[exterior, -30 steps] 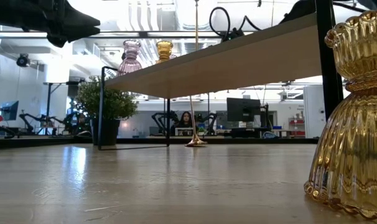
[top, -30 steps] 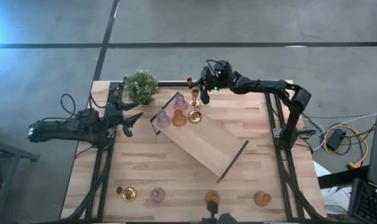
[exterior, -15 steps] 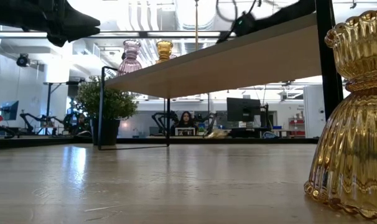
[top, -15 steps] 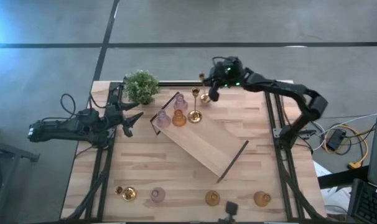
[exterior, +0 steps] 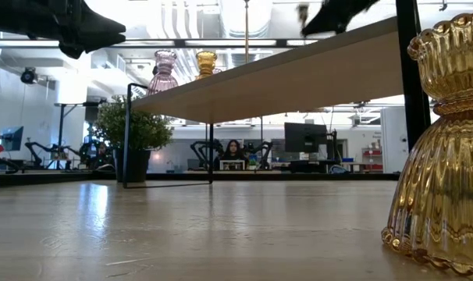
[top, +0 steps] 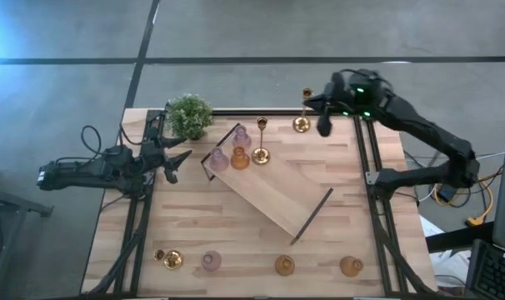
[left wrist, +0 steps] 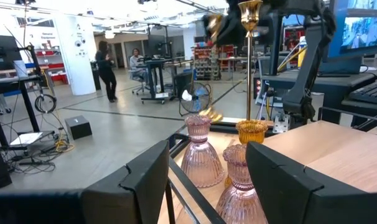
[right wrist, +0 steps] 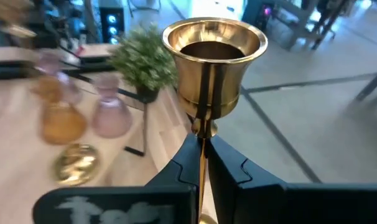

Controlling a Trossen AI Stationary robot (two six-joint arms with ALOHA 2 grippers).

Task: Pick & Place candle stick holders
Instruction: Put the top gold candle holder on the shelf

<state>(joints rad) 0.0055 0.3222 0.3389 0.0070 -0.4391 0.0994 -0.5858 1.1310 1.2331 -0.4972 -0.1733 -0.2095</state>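
The right gripper is up at the far edge of the table, pinched tight on the thin stem of a gold candle holder. In the wrist view the two fingers squeeze the stem right under the cup. From above, the holder's round base looks like it's hanging off the table surface, but honestly that angle makes it hard to be sure.

A second gold holder stands upright on the raised end of the light-wood tray, just beside an amber glass one and two pink ones. Along the near edge of the table sit four more: a gold one, a pink one, and two amber.

The left gripper waits over the left side of the table near the potted plant, fingers spread apart with nothing between them.
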